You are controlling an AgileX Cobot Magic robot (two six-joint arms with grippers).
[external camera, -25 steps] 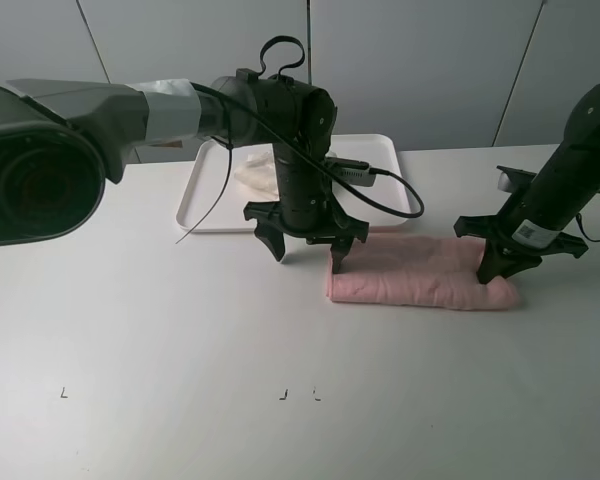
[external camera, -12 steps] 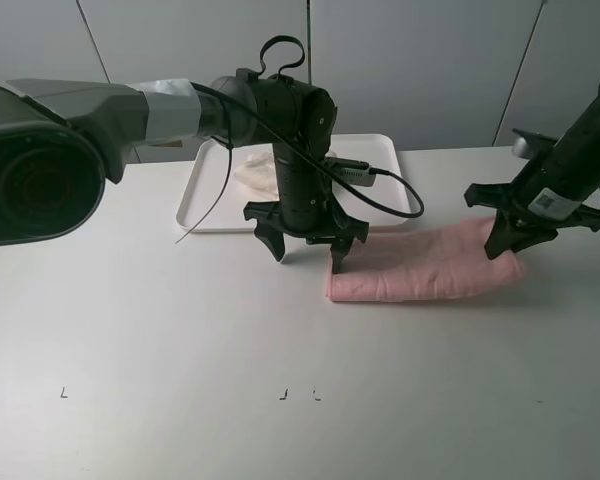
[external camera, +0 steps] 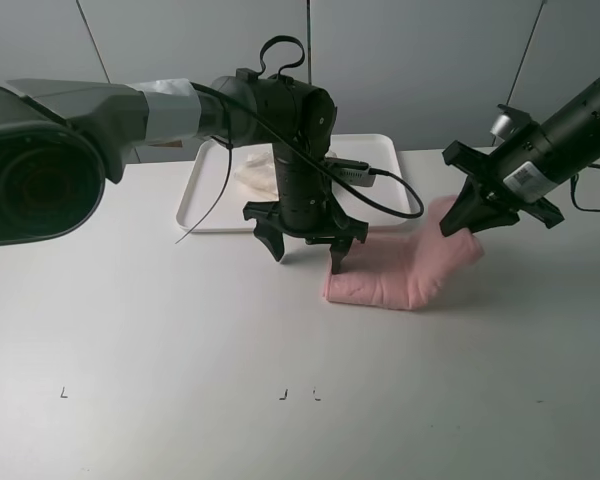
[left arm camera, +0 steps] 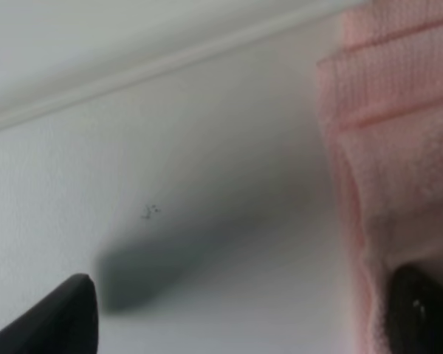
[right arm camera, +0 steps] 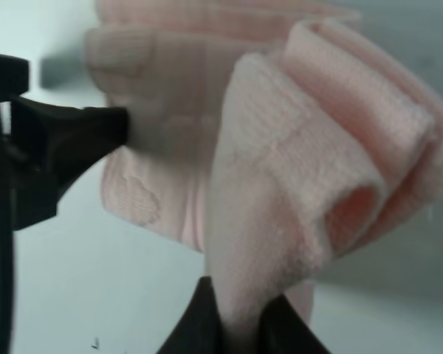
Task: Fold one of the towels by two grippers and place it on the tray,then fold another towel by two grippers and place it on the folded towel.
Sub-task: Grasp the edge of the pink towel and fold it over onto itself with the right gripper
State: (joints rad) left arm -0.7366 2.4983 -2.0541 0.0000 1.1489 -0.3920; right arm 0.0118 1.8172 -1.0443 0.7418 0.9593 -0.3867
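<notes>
There are a few tiny dark marks (external camera: 63,393) near the front of the white table (external camera: 130,330), and none of them can be read. Toward the back sits the white tray (external camera: 375,160), with a cream towel (external camera: 252,175) bunched in its left half. Just in front of the tray's near edge, the left gripper (external camera: 307,255) points straight down with its jaws spread wide, gripping nothing. One fingertip stands on bare table and the other touches the left end of the pink towel (external camera: 390,275). In the left wrist view, the towel's (left arm camera: 399,147) folded edges sit beside that fingertip (left arm camera: 421,317). The towel lies on the table in front of the tray's right corner, its left part flat and its right end raised and bent over. The right gripper (external camera: 463,225) pinches that raised end tight. From the right wrist, the cloth (right arm camera: 295,184) curls into a thick loop above the clamped fingers (right arm camera: 192,332). A white sticker (external camera: 525,176) on the right gripper carries print too small to read.
</notes>
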